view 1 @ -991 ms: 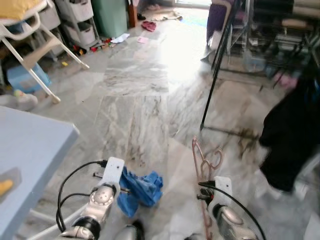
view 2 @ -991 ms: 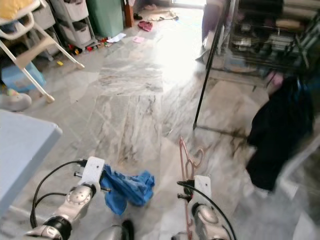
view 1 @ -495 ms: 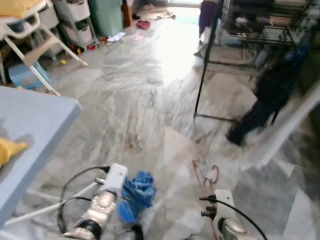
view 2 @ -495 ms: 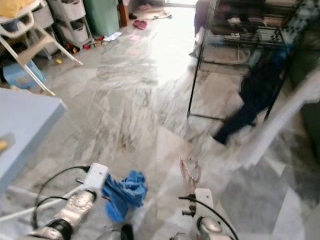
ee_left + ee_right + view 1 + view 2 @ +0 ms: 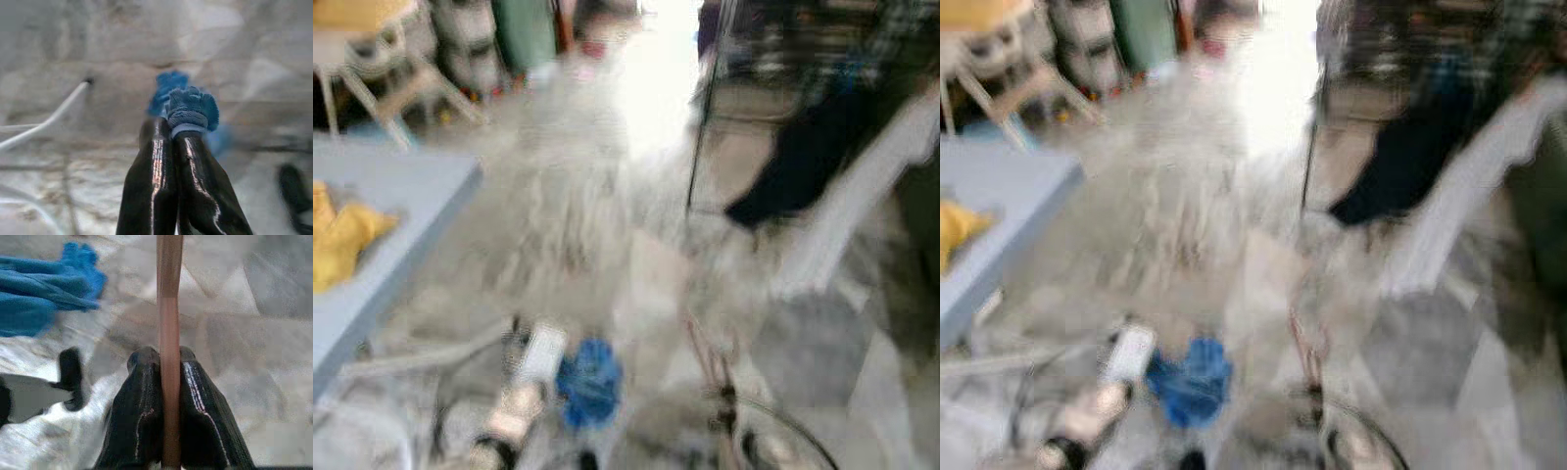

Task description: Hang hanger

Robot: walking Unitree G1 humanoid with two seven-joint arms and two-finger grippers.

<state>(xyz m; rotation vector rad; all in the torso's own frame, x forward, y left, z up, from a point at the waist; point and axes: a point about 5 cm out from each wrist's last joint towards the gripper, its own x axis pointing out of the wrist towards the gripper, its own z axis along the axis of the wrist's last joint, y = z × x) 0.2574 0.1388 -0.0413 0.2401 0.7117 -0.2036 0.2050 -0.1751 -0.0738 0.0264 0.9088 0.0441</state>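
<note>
Head cameras, heavily blurred: the left gripper (image 5: 570,377) carries a blue cloth (image 5: 589,380) high over the marble floor (image 5: 578,196), the pink hanger (image 5: 710,357) just right of that cloth (a blue table (image 5: 401,211) stands further left). Left wrist: fingers (image 5: 193,161) pinched on the cloth. Right wrist: the right gripper (image 5: 168,363) clamps the hanger's bar.

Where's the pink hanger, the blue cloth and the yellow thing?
pink hanger (image 5: 169,333), right wrist view, on its bar above the fingers.
blue cloth (image 5: 191,106), left wrist view, on the bunched part.
yellow thing (image 5: 342,245), left eye view, its middle.
</note>
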